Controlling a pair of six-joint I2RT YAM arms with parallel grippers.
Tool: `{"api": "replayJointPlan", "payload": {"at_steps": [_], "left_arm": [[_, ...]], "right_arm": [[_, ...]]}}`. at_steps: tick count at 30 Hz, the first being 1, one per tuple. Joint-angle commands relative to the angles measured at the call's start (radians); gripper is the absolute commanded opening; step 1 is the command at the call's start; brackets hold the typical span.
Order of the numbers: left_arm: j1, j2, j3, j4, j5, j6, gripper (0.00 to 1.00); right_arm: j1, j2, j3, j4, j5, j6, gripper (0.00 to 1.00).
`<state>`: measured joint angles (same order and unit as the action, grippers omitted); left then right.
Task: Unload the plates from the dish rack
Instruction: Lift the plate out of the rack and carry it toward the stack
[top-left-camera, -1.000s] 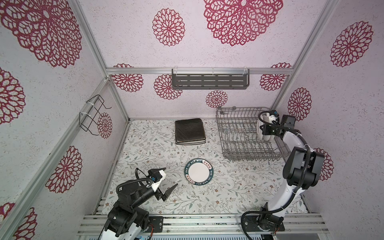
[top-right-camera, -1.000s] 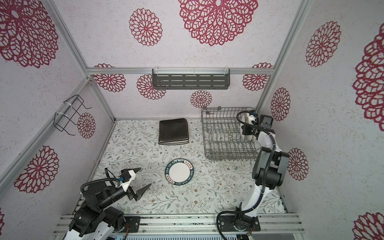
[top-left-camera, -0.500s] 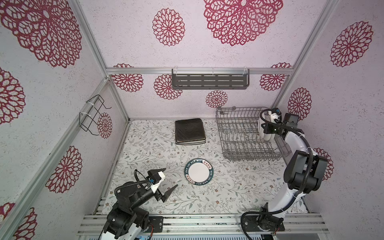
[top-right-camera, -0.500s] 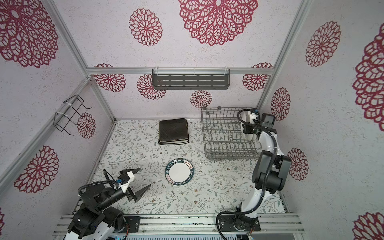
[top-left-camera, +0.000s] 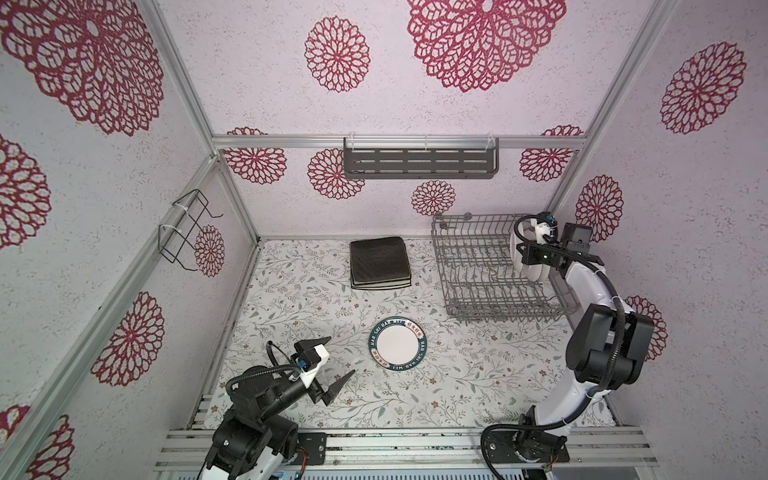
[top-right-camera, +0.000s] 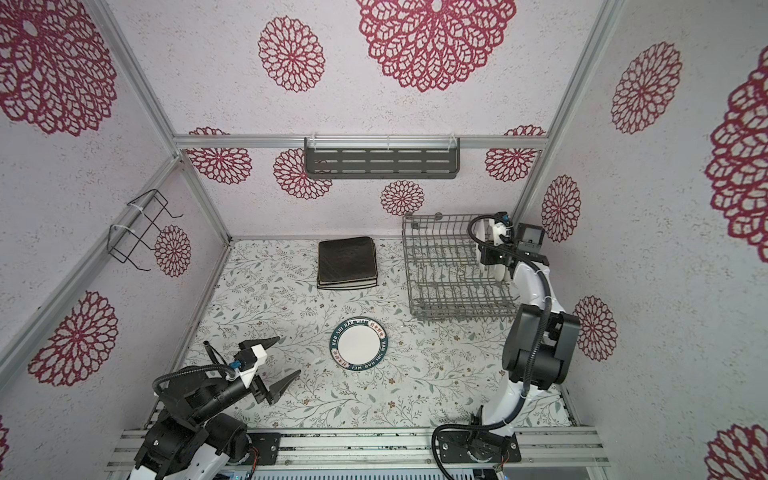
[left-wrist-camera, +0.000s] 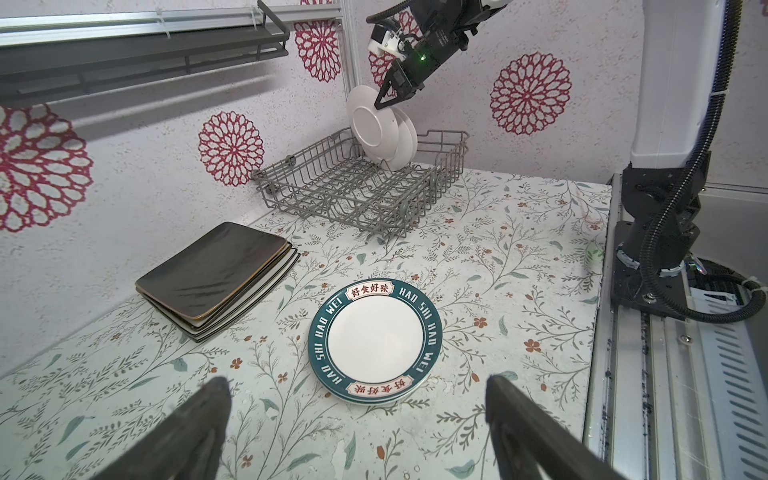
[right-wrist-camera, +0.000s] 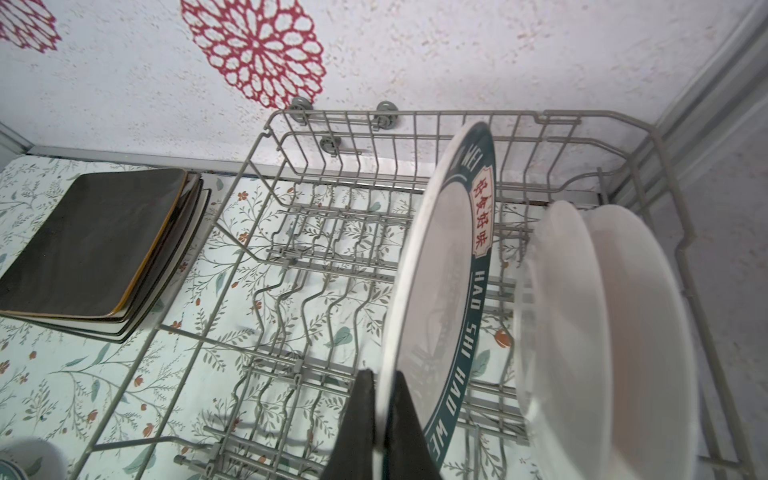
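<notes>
The grey wire dish rack (top-left-camera: 469, 270) (top-right-camera: 440, 270) (left-wrist-camera: 353, 195) stands at the back right. My right gripper (right-wrist-camera: 384, 415) (left-wrist-camera: 384, 99) is shut on the rim of a round plate (right-wrist-camera: 440, 266) (left-wrist-camera: 365, 124) with a teal lettered border. That plate stands on edge, a little higher than two white plates (right-wrist-camera: 602, 324) (left-wrist-camera: 405, 137) still in the rack. Another round plate (top-left-camera: 398, 343) (top-right-camera: 360, 343) (left-wrist-camera: 376, 334) lies flat mid-table. Black and cream square plates (top-left-camera: 379, 262) (left-wrist-camera: 216, 274) are stacked at the back. My left gripper (top-left-camera: 341, 355) (top-right-camera: 289, 355) (left-wrist-camera: 355, 382) is open and holds nothing, just short of the flat plate.
A dark slotted shelf (top-left-camera: 419, 164) hangs on the back wall. A black wire holder (top-left-camera: 187, 230) is fixed to the left wall. Metal rails (top-left-camera: 395, 444) run along the table's front edge, with the right arm's base (top-left-camera: 523, 446) on them.
The right arm has shifted slightly and raised the held plate a little in the rack. The left arm has barely moved and stays open.
</notes>
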<state>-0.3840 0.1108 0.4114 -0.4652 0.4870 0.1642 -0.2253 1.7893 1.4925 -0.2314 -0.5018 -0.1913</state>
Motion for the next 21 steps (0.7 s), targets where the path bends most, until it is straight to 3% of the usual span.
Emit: {"api": "replayJointPlan", "payload": {"at_steps": [1,21], "left_arm": [[-0.003,-0.014,-0.007,0.012,0.015,0.010,0.97],[-0.003,-0.036,-0.006,0.007,0.028,0.011,0.97]], "right_arm": [[0.053,-0.082,0.070,0.022,-0.019,-0.018,0.00],[0.449,-0.002,0.277,-0.050,0.104,-0.108,0.00]]}}
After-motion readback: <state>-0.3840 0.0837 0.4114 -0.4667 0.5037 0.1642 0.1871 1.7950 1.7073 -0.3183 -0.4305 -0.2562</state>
